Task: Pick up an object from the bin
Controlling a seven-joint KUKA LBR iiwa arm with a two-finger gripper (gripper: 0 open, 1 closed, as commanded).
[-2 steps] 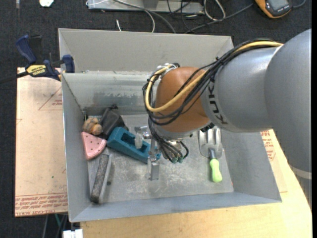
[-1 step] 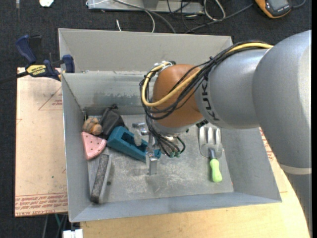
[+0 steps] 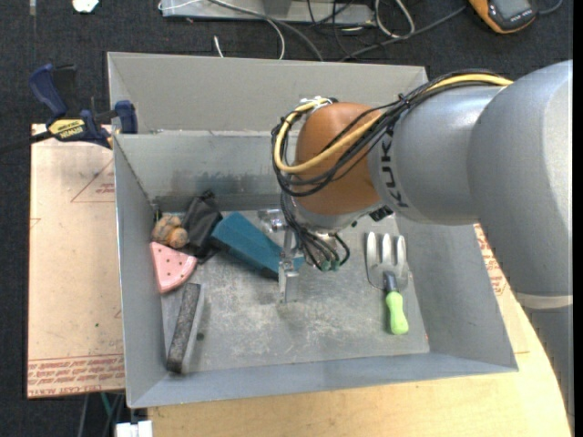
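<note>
Teal rectangular block (image 3: 244,241) beside metal gripper (image 3: 288,282), its state unclear, green-handled steel fork (image 3: 390,280) apart, scuffed grey bin (image 3: 328,330).

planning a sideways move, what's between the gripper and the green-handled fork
Nothing loose: the camera view shows only bare bin floor between the gripper and the green-handled fork. The teal block lies on the gripper's other side.

- I see my arm (image 3: 474,144) as thick, rounded silver-grey segments, with black KUKA lettering (image 3: 390,177) on one side.
- A glossy orange cover (image 3: 332,157) domes over its wrist.
- Yellow and black cables (image 3: 284,153) loop around that cover.
- The tool (image 3: 287,288) below is slim bare metal.
</note>
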